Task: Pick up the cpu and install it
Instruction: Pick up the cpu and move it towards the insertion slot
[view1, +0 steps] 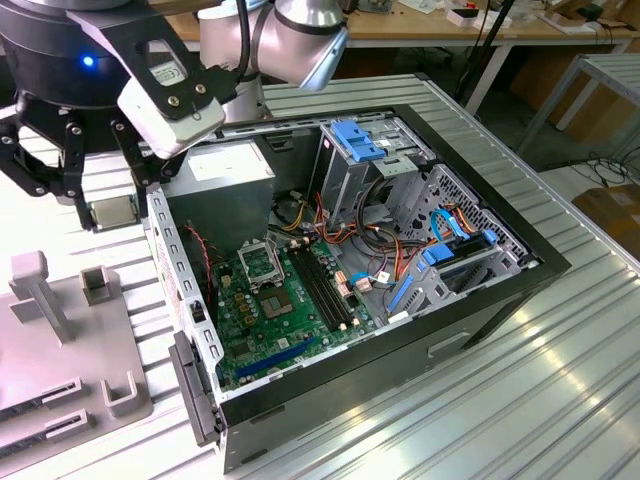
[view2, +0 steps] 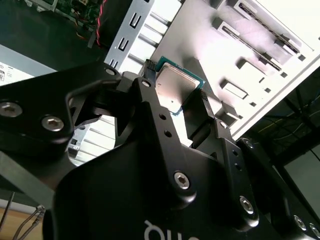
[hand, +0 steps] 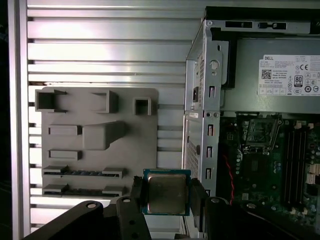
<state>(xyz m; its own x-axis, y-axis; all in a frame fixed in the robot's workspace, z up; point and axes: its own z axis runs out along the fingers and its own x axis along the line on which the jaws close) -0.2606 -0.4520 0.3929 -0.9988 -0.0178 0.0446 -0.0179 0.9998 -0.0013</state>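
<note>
The cpu (view1: 112, 212) is a small silvery-tan square plate pinched by its edges in my gripper (view1: 113, 218), which is shut on it. It hangs in the air above the ribbed table, on the exterior view's left of the open computer case (view1: 480, 290). The cpu (hand: 166, 193) shows flat between the two black fingers (hand: 137, 196) in the first wrist view, and its metal face (view2: 175, 86) shows in the second wrist view. The black square socket (view1: 262, 262) sits on the green board (view1: 290, 325) inside the case, apart from the gripper; the socket (hand: 260, 131) stands open-framed.
A grey fixture plate (hand: 100, 135) with slots and small pockets lies on the table under the gripper, next to the case's metal side wall (hand: 200, 125). Inside the case are a power supply (view1: 225, 180), blue drive brackets (view1: 360, 140), and loose cables (view1: 400, 250).
</note>
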